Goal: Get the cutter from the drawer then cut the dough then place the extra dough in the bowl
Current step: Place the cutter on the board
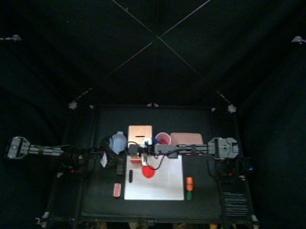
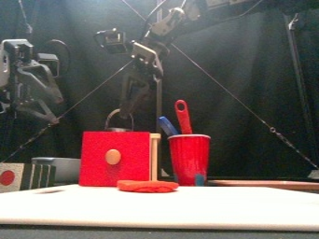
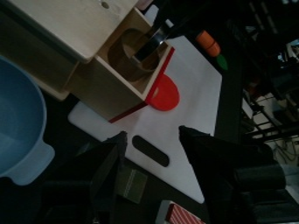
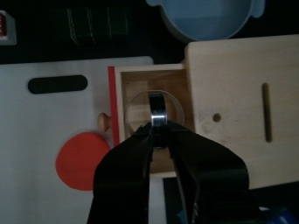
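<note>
My right gripper (image 4: 156,131) pinches the cutter (image 4: 160,107) inside the open drawer (image 4: 131,83). The dough (image 4: 82,159) lies on the board (image 4: 47,114), just near of the drawer. My left gripper (image 3: 152,144) hangs wide open beside the bowl (image 3: 17,114).

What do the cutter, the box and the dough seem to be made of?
The cutter looks like metal: a shiny silver-grey band catching the light. The box looks like pale, matte wood, with a drawer front in smooth red paint. The dough seems to be soft, matte red modelling material: a flat disc with a slightly uneven rim.
</note>
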Tool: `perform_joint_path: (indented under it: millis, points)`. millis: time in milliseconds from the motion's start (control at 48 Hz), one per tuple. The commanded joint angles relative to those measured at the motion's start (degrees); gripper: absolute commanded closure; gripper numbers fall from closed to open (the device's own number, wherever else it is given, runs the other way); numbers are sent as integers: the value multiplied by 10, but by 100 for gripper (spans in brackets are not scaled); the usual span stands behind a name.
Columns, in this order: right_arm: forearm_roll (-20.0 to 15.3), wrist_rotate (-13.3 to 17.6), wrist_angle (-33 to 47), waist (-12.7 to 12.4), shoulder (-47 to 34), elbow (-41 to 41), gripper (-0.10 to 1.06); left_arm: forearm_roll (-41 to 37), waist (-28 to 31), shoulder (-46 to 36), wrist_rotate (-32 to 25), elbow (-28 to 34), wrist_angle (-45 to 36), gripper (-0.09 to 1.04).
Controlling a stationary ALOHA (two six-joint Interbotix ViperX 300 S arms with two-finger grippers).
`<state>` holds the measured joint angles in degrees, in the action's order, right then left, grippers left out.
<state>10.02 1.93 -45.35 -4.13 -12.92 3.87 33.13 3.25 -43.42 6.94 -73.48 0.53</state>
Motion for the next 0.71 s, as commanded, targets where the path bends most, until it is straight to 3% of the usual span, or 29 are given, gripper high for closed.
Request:
perform_joint_path:
  millis: [21, 188, 292, 500, 708]
  points:
    - [0, 2, -8, 4, 62, 3, 42, 1, 3, 0, -1, 6, 4, 7]
    - [-6, 5, -25, 34, 122, -44, 42, 1, 3, 0, -1, 6, 4, 7]
    - [-11, 24, -24, 55, 165, -92, 42, 0, 4, 0, -1, 6, 4, 7]
    - [-7, 105, -3, 81, 235, -230, 42, 0, 18, 0, -2, 7, 4, 7]
    - [-1, 178, 76, 79, 272, -355, 42, 0, 33, 0, -2, 9, 4, 7]
